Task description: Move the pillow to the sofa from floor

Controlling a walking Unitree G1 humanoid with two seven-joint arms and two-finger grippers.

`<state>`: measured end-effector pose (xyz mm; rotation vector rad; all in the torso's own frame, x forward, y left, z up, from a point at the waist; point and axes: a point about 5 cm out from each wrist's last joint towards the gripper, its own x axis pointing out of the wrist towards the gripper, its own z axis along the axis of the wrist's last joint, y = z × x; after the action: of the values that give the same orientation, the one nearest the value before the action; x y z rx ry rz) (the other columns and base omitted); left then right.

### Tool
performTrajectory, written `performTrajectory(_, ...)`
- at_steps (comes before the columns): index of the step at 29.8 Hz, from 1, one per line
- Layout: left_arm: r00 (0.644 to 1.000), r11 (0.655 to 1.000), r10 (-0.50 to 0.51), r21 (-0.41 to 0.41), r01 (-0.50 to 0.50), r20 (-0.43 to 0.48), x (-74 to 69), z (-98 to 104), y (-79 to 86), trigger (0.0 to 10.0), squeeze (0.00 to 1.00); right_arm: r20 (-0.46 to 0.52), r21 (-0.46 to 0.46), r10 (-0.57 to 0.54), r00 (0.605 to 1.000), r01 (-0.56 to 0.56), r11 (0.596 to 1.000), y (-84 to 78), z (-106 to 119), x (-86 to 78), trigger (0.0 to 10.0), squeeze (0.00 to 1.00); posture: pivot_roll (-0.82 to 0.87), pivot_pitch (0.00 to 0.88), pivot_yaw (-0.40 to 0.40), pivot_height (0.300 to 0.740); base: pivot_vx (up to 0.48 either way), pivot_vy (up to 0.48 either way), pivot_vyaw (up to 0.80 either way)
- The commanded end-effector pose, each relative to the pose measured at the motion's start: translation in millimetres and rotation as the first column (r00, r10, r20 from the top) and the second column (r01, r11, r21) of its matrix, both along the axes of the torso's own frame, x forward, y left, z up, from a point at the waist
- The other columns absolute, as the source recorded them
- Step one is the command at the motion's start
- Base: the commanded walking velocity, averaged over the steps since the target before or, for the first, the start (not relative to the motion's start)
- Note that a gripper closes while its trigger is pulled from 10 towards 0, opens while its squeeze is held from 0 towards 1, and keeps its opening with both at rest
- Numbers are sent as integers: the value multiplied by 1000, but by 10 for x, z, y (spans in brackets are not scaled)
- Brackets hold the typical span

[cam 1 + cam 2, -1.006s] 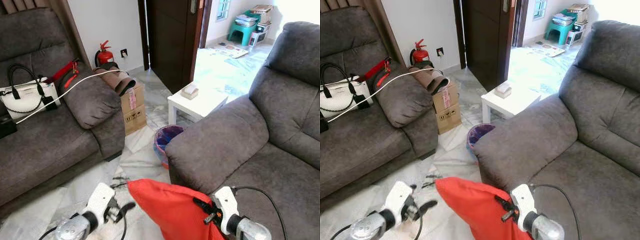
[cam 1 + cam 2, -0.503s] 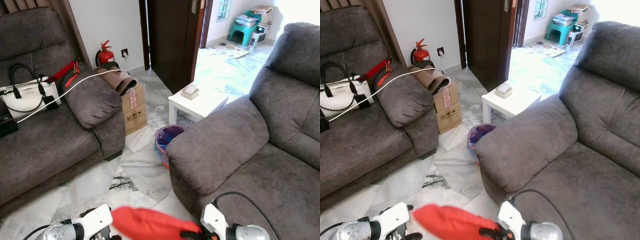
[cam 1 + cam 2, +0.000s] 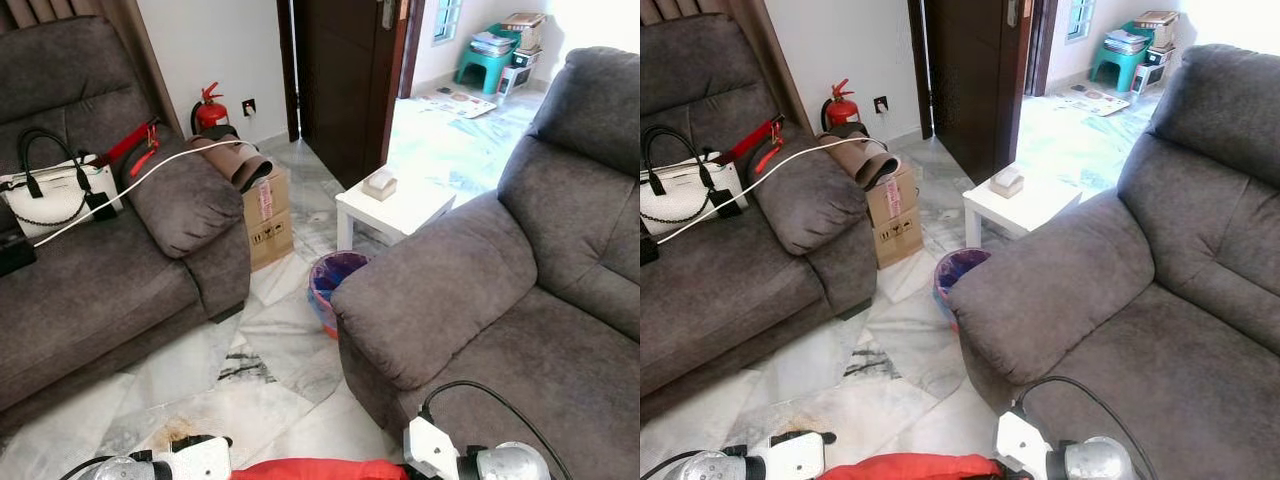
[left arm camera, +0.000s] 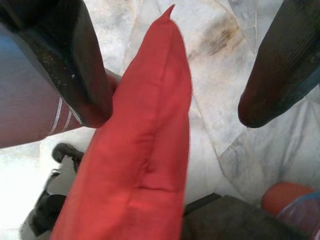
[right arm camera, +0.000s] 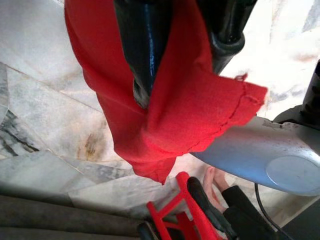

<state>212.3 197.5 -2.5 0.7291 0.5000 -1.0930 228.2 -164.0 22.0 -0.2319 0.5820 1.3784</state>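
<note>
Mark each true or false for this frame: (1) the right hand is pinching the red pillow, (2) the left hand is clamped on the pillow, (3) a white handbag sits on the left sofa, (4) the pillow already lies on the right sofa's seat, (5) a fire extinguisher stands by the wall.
1. True: the right hand is shut on the red pillow.
2. False: the left hand is open, its fingers spread either side of the pillow.
3. True: the white handbag rests on the left sofa.
4. False: the pillow hangs low between the arms, above the floor; the right sofa seat is bare.
5. True: the fire extinguisher stands by the wall.
</note>
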Motion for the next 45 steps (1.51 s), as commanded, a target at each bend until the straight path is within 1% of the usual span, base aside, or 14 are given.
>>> performTrajectory(1, 999, 999, -37, 16, 37, -15, -22, -5, 27, 10000, 0, 63, 71, 47, 997, -52, 996, 113, 171, 56, 10000, 0, 45, 57, 36, 740, 0, 0, 0)
performTrajectory(4, 998, 998, -64, 13, 65, -26, -28, -3, 7, 10000, 0, 66, 78, 61, 996, -66, 995, 134, 210, 42, 10000, 0, 45, 57, 35, 740, 0, 0, 0)
performTrajectory(8, 996, 996, -86, 32, 87, -32, -40, -28, 31, 10000, 0, 66, 88, 89, 994, -95, 992, 154, 280, 15, 10000, 0, 36, 56, 34, 740, 0, 0, 0)
performTrajectory(11, 995, 995, -90, 35, 91, -34, -42, -34, 35, 10000, 0, 59, 87, 109, 992, -114, 990, 154, 293, -15, 10000, 0, 37, 57, 32, 740, 0, 0, 0)
performTrajectory(15, 995, 995, -92, 30, 93, -41, -37, -46, 33, 10000, 0, 55, 83, 140, 989, -144, 986, 151, 373, -70, 10000, 0, 31, 60, 30, 740, 0, 0, 0)
performTrajectory(22, 991, 993, -109, 30, 111, -79, -118, -155, -11, 10000, 0, 88, 84, 175, 981, -182, 980, 173, 533, -73, 10000, 0, 24, 60, 28, 740, 0, 0, 0)
performTrajectory(24, 988, 991, -121, 43, 125, -92, -153, -192, -15, 10000, 0, 104, 96, 191, 976, -201, 975, 195, 618, -81, 10000, 0, 18, 62, 25, 740, 0, 0, 0)
performTrajectory(32, 985, 988, -138, 63, 144, -101, -194, -231, -2, 10000, 0, 137, 121, 196, 971, -213, 970, 205, 773, -67, 10000, 0, 14, 63, 22, 740, 0, 0, 0)
performTrajectory(37, 987, 985, -138, 91, 145, -84, -199, -252, 15, 10000, 0, 151, 109, 197, 969, -214, 971, 190, 836, -54, 10000, 0, 15, 66, 18, 740, 0, 0, 0)
performTrajectory(39, 990, 985, -127, 108, 133, -58, -189, -255, 30, 10000, 0, 154, 108, 200, 968, -218, 970, 186, 856, -54, 10000, 0, 15, 66, 16, 740, 0, 0, 0)
performTrajectory(40, 993, 987, -108, 117, 112, -35, -177, -259, 47, 10000, 0, 157, 113, 200, 967, -219, 969, 187, 881, -57, 10000, 0, 14, 66, 15, 740, 0, 0, 0)
performTrajectory(45, 997, 986, -73, 153, 72, 0, -159, -273, 109, 10000, 0, 162, 114, 194, 968, -213, 970, 178, 902, -49, 10000, 0, 17, 67, 12, 740, 0, 0, 0)
